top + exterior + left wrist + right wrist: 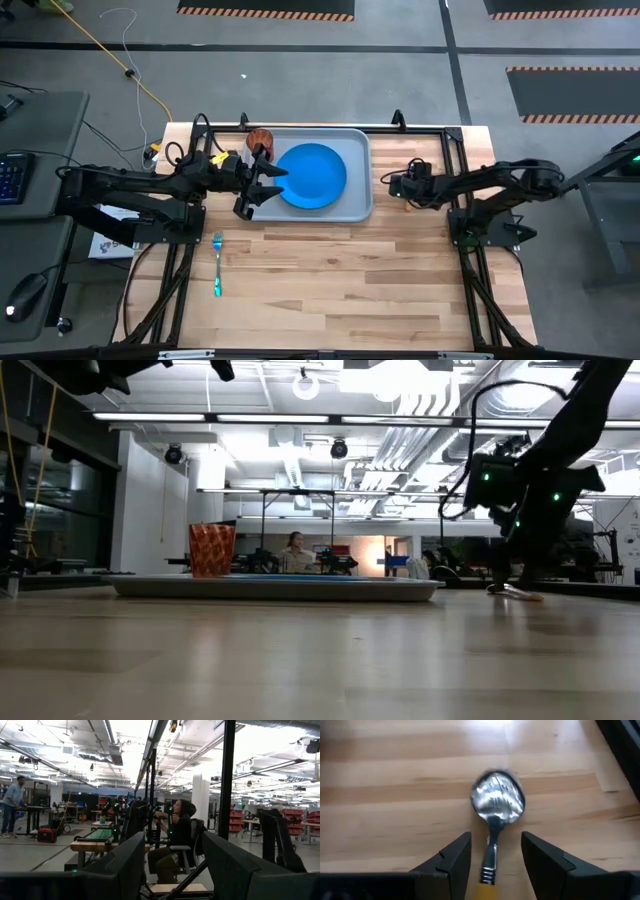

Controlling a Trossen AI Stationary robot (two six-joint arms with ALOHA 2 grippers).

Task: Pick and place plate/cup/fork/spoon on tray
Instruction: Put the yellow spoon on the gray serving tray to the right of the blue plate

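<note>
On the surface [330, 290]: wooden; everything sits here, largest first.
Tray [362, 175]: at the far middle, already holding two things.
Plate [311, 176]: done, flat inside the tray.
Cup [259, 137]: done, upright in the tray's far left corner.
Fork [217, 264]: left to do, on bare wood near my left arm.
Spoon [497, 807]: left to do, on wood right of the tray.
Right jaws [495, 851]: open, straddling the spoon's neck, gripping nothing.
Left jaws [262, 183]: open, empty, raised by the tray's left edge.
</note>
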